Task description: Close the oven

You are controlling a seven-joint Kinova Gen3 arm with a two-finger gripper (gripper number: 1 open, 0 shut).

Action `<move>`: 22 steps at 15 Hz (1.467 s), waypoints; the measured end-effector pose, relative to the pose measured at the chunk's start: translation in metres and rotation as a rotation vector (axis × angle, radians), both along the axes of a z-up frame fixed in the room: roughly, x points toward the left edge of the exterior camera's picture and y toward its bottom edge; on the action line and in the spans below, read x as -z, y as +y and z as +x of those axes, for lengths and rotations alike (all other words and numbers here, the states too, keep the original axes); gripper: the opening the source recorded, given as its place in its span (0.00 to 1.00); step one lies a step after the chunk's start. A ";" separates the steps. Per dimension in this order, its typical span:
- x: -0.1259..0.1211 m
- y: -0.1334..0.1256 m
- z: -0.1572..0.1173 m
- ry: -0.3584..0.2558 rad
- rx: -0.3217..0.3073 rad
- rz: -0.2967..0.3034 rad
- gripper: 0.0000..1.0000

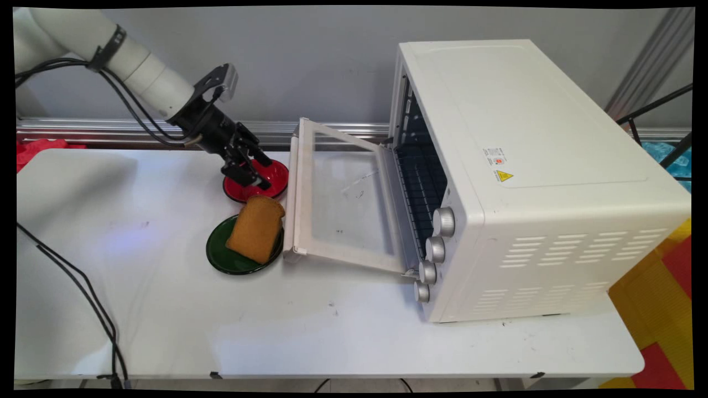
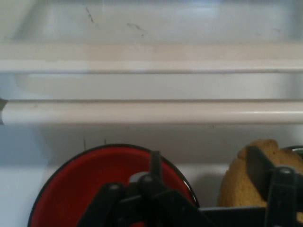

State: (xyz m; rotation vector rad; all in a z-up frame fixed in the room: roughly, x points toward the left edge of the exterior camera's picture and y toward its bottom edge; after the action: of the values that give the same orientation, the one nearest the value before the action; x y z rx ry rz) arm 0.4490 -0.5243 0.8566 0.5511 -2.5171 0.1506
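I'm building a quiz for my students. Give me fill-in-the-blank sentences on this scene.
1. The bread lies on the ____ plate.
2. The gripper hangs over the ____ plate.
3. The oven door is ____.
4. The oven has ____ knobs.

Missing: green; red; open; four

Beneath my black fingers [image 1: 250,176] sits a glossy red plate [image 1: 274,176] with a dark rim. Just beyond my fingertips, golden-brown bread [image 1: 255,228] covers a dark green plate [image 1: 221,257]. Past them stands the white oven [image 1: 531,182].
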 end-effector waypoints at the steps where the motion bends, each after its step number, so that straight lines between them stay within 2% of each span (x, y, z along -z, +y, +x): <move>1: 0.001 -0.004 0.000 0.005 -0.001 0.003 0.00; 7: 0.011 -0.017 0.002 0.020 -0.005 0.023 0.00; 14: 0.034 -0.020 0.001 0.055 0.009 0.064 0.00; 22: 0.054 -0.022 -0.002 0.098 0.028 0.058 0.00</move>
State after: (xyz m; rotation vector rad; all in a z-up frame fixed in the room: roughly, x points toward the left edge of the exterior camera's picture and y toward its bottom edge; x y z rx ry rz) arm 0.4472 -0.5463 0.8029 0.5328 -2.4385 0.0390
